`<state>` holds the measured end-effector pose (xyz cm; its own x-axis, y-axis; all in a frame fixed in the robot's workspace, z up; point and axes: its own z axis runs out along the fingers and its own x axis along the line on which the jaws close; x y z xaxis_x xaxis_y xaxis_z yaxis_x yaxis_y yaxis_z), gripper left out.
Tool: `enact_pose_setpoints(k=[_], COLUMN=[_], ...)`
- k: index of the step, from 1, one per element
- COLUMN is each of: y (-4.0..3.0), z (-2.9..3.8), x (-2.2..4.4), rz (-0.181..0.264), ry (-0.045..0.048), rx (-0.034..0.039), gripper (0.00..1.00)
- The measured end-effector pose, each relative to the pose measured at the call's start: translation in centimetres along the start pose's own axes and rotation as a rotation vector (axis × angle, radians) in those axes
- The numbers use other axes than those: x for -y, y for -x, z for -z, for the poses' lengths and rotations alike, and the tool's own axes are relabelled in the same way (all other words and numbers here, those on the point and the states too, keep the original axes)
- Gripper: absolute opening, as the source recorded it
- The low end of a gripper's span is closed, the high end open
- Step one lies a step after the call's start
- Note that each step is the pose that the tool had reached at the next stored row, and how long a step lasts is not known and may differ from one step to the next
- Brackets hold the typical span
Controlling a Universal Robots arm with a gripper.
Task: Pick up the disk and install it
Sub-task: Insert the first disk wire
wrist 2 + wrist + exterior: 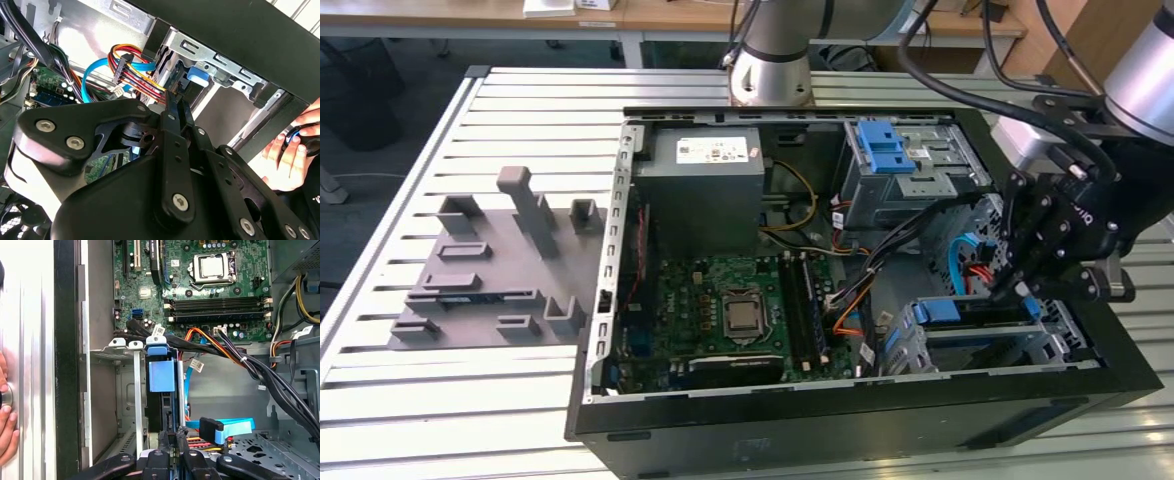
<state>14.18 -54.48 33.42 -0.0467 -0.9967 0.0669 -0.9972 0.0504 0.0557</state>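
Inside the open computer case (pixel 854 425) on the slatted tabletop (pixel 440 400), at the exterior view's right, the hand (pixel 1014 290) reaches down into the lower drive cage (pixel 1051 345); the arm's black wrist stands above the case's wall there.

The disk (pixel 162 412) stands on edge in that cage, seen end-on in the first wrist view as a dark slab under a blue plastic tab (pixel 162 375); in the exterior view it (pixel 977 323) lies in the cage slot just beside the blue tab, near the case's front corner.

Hand state: in both wrist views the hand (pixel 175 100) (pixel 173 439) has its two black fingers nearly closed, a narrow gap between them, tips at the near end of the disk; whether they actually touch it I cannot tell.

Cables: a red, yellow and orange bundle (pixel 132 65) and a flat blue cable (pixel 227 429) lie just beside the fingertips; black leads run from there across to the motherboard (pixel 720 305).

Elsewhere in the case: grey power-supply box (pixel 700 175) at the far corner; second drive cage with a blue latch (pixel 894 150) beside it.

Outside: grey moulded fixture (pixel 494 270) on the tabletop at the exterior view's left, well apart from the case; a person's fingers (pixel 287 157) (pixel 7 432) sit by the case's outer wall, holding a small dark object.
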Motion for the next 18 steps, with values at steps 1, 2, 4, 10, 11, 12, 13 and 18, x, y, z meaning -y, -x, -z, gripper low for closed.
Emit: enact_pose_setpoints(k=[1,2,4,10,11,12,13,18], y=[0.00,0.00,0.00,0.01,0.01,0.01,0.01,0.00], z=[-0.01,-0.03,-0.07,-0.16,-0.17,-0.17,-0.16,0.09], x=[0.01,0.01,0.03,0.07,0.07,0.07,0.07,0.06], rz=[0.000,0.000,0.000,-0.001,-0.001,-0.001,0.000,0.000], ry=[0.0001,0.0001,0.0005,0.0022,0.0026,0.0032,0.0036,0.0053], rx=[-0.0001,0.0000,-0.0001,-0.0002,-0.0001,-0.0001,0.0000,-0.0001], gripper=[0.17,0.17,0.17,0.17,0.17,0.17,0.17,0.17])
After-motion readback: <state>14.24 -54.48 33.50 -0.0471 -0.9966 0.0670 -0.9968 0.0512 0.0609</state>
